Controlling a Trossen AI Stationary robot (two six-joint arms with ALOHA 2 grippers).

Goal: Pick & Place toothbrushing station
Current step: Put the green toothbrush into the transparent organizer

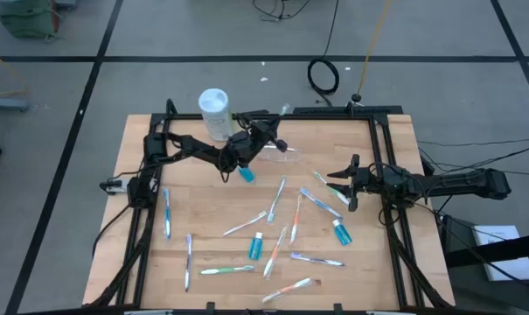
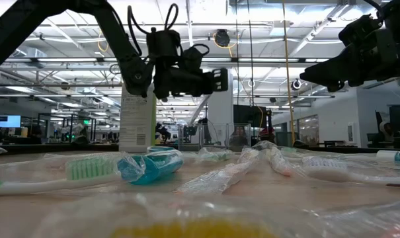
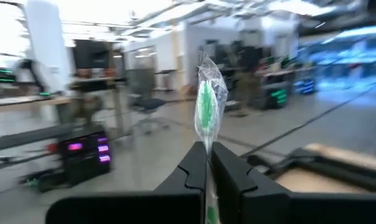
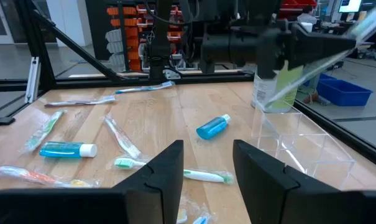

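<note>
Near table's (image 1: 142,262) back edge, left end effector (image 3: 207,163) pinching wrapped toothbrush (image 3: 207,102) aloft

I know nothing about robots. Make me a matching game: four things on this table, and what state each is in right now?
1. left end effector
2. right end effector
3. white canister
4. toothpaste tube nearest the canister

a. standing upright
b. open, holding nothing
c. lying flat
d. shut on a wrapped toothbrush

Pairs: 1-d, 2-b, 3-a, 4-c
</note>
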